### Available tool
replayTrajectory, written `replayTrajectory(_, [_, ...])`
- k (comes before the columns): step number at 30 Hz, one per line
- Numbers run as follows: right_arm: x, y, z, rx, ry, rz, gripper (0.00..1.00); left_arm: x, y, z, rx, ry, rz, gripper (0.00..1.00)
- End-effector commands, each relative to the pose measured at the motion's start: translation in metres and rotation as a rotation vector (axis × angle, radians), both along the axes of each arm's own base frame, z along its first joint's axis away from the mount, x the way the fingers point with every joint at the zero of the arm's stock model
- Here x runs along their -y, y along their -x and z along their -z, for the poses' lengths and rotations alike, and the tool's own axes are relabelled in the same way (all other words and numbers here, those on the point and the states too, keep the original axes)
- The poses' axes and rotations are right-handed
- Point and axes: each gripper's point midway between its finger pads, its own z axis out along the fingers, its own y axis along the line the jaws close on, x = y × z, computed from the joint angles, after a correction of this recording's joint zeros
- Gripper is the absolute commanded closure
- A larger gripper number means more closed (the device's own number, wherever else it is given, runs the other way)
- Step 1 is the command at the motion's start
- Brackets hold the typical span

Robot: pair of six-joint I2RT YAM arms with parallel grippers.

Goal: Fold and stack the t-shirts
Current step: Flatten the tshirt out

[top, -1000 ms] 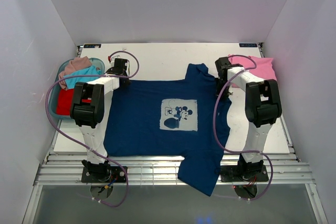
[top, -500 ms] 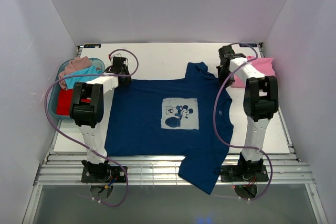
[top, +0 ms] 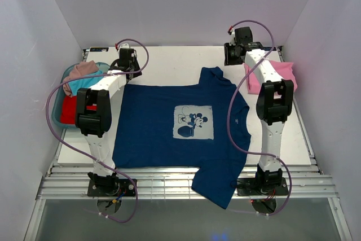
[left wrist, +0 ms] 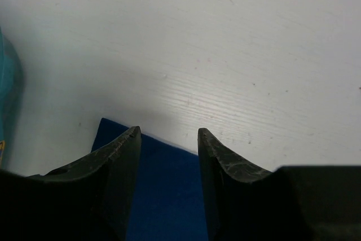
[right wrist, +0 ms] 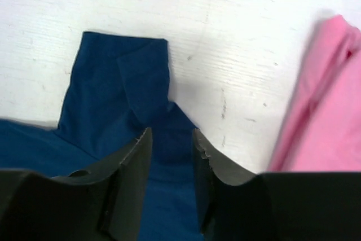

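A navy t-shirt with a pale cartoon-mouse print lies spread flat on the white table; one sleeve hangs over the near edge. My left gripper hovers open over the shirt's far left corner, its fingers apart with nothing between them. My right gripper is raised, open and empty, beyond the far right sleeve. A folded pink t-shirt lies at the far right. Red, teal and dusty-pink t-shirts sit in a bin.
The teal bin stands at the table's left edge; its rim shows in the left wrist view. White walls enclose the table on three sides. Purple cables loop off both arms. Metal rails run along the near edge.
Both grippers opened wider. The right arm let go of the shirt's shoulder and swung up and away toward the far wall. The left gripper drew back a little past the shirt's corner.
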Motion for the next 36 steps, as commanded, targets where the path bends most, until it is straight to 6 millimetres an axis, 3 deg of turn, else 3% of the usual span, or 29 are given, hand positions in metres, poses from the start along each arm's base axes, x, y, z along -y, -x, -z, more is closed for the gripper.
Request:
replayTrajectory(1, [-0.028,-0.015,0.007,0.032,-0.027,-0.110,0.57,-0.021,0.004,-0.004,-0.039,-0.077,-0.043,0.44])
replayTrajectory(3, [-0.035,-0.025,0.014,0.054,-0.032,-0.126,0.50,-0.024,0.006,0.008,-0.072,-0.057,-0.034,0.43])
replayTrajectory(9, [-0.056,-0.048,0.016,0.121,-0.047,-0.178,0.48,-0.034,0.004,0.018,-0.093,-0.046,-0.032,0.42])
replayTrajectory(14, [-0.073,-0.054,0.022,0.150,-0.040,-0.206,0.44,-0.043,0.005,0.025,-0.114,-0.061,-0.030,0.42])
replayTrajectory(19, [-0.084,-0.051,0.045,0.109,-0.023,-0.231,0.44,-0.056,0.009,0.045,-0.165,-0.058,-0.047,0.43])
replayTrajectory(28, [-0.084,-0.037,0.094,0.022,0.039,-0.244,0.45,-0.059,0.015,0.061,-0.202,-0.043,-0.056,0.43])
replayTrajectory(36, [-0.074,-0.039,0.102,0.021,0.091,-0.218,0.56,-0.063,0.015,0.059,-0.195,-0.038,-0.062,0.43])
